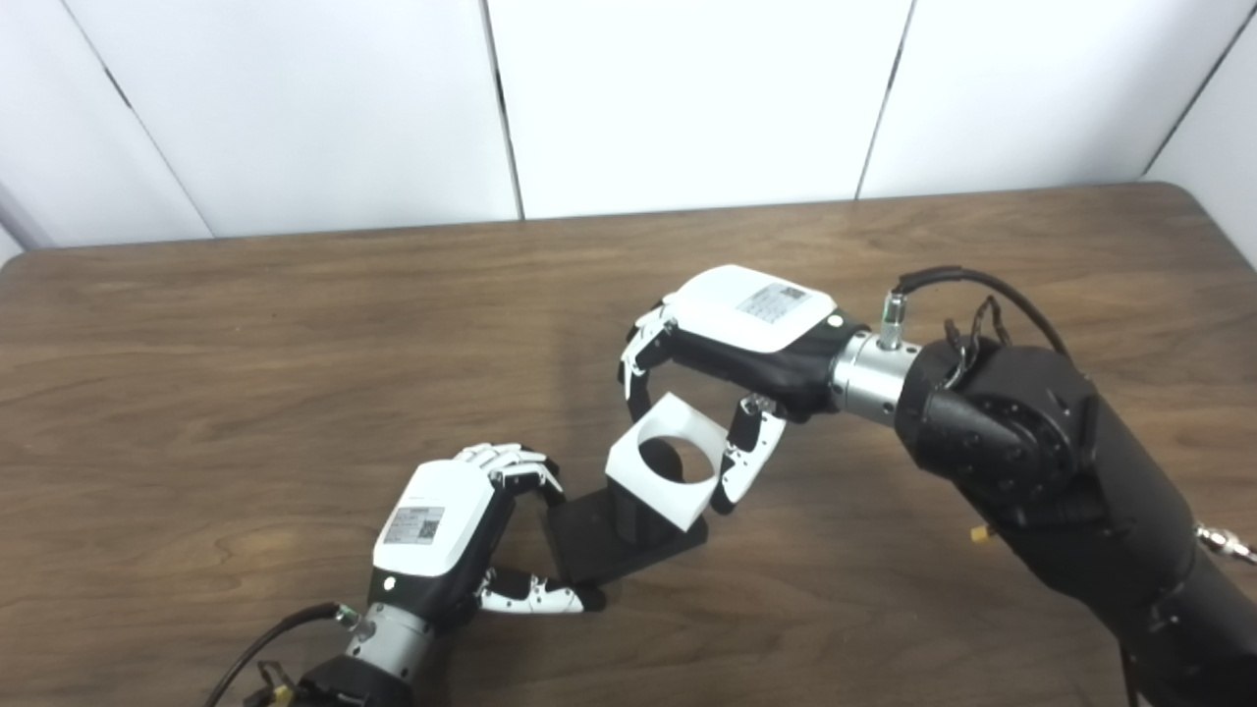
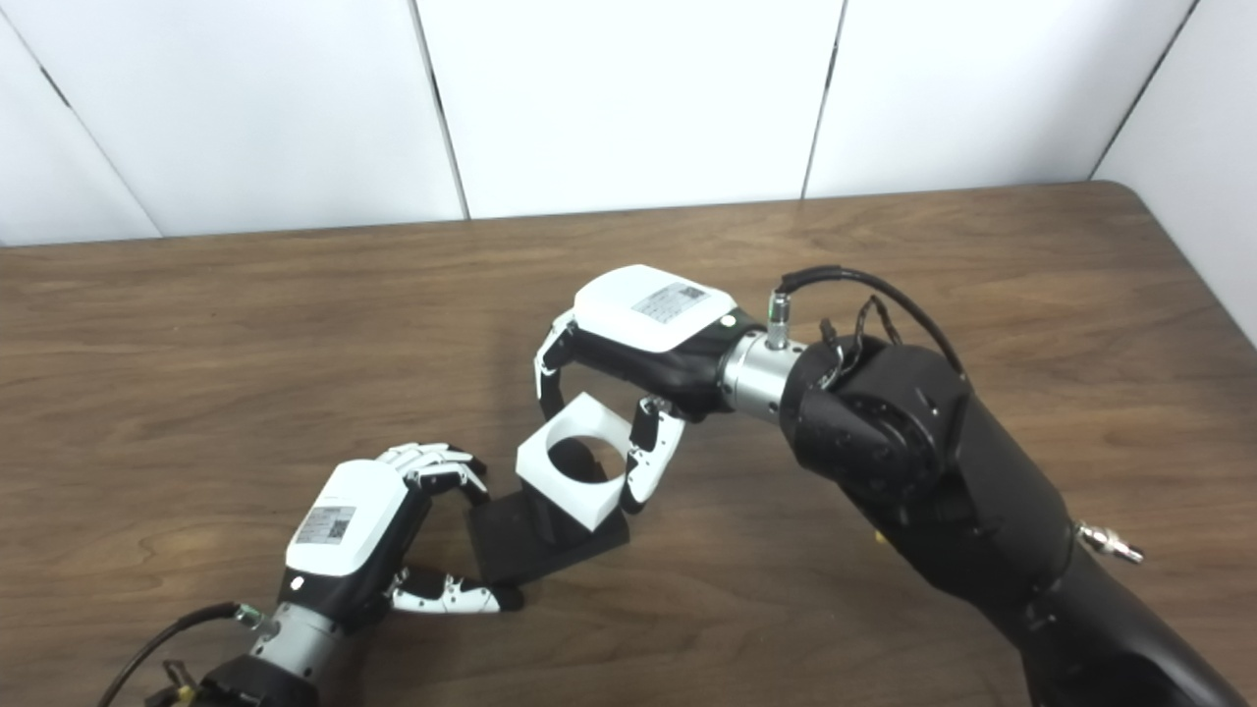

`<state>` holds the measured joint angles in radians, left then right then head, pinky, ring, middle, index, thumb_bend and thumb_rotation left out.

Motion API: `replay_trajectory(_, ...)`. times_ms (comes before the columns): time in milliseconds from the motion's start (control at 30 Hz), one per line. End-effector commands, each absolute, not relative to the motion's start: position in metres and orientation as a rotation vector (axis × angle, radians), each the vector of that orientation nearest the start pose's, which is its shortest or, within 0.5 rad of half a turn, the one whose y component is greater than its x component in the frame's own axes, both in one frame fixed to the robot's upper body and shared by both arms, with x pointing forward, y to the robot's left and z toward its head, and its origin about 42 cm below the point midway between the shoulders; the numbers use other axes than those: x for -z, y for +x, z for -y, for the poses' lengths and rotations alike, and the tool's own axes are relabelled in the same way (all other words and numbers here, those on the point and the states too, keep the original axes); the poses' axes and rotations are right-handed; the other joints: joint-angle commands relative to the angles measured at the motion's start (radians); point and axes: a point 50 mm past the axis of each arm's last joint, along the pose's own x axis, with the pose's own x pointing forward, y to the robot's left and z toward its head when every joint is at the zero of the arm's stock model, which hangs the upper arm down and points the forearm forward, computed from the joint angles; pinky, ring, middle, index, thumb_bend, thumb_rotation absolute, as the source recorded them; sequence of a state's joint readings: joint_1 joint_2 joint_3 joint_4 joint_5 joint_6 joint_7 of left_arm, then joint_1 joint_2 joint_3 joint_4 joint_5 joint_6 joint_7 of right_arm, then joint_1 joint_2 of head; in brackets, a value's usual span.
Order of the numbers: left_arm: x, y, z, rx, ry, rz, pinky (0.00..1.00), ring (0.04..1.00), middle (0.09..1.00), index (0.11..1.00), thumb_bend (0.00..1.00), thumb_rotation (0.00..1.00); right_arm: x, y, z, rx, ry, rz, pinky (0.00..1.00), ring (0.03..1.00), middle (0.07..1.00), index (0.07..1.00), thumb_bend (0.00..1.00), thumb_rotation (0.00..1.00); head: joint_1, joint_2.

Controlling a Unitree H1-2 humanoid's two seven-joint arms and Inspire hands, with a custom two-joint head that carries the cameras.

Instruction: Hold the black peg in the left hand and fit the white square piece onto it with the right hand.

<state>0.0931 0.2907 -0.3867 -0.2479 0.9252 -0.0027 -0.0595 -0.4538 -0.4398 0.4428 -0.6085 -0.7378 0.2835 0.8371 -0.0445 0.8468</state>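
Left eye: left hand [image 1: 442,535] pinches the black peg [image 1: 628,535] by its base, steadying it on the table [image 1: 245,373].
Right eye: right hand [image 2: 638,344] fingers clamp the white square piece [image 2: 574,471], hole partway over the peg.

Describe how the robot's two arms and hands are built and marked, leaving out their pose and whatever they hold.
Both the left hand and the right hand have a glossy white back plate bearing a grey printed label with a code square, a black palm, and white-and-black segmented fingers. Each joins a silver metal wrist collar. The right forearm is bulky matte black, with a black cable looping from a wrist connector; a black cable also trails from the left wrist.
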Motion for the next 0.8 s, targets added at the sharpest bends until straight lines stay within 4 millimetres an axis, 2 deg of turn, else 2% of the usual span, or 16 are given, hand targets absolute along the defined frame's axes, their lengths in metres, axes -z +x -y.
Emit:
replay_trajectory(0, -0.108, 0.223, -0.186, 0.472, 1.172, 0.177, 0.82, 0.792, 0.739, 0.487, 0.52, 0.05, -0.306, 0.301, 0.159, -0.752, -1.370, 0.465, 0.91, 0.858, 0.746, 0.482, 0.52, 0.13, -0.001, -0.001)
replay_trajectory(300, -0.108, 0.223, -0.185, 0.473, 1.177, 0.174, 0.82, 0.792, 0.739, 0.487, 0.52, 0.05, -0.302, 0.299, 0.151, -0.717, -1.413, 0.515, 0.87, 0.846, 0.736, 0.482, 0.53, 0.14, 0.001, 0.003)
replay_trajectory(767, -0.108, 0.223, -0.183, 0.473, 1.183, 0.173, 0.82, 0.792, 0.738, 0.487, 0.52, 0.05, -0.298, 0.291, 0.138, -0.760, -1.418, 0.500, 0.90, 0.860, 0.750, 0.483, 0.53, 0.14, 0.006, 0.005)
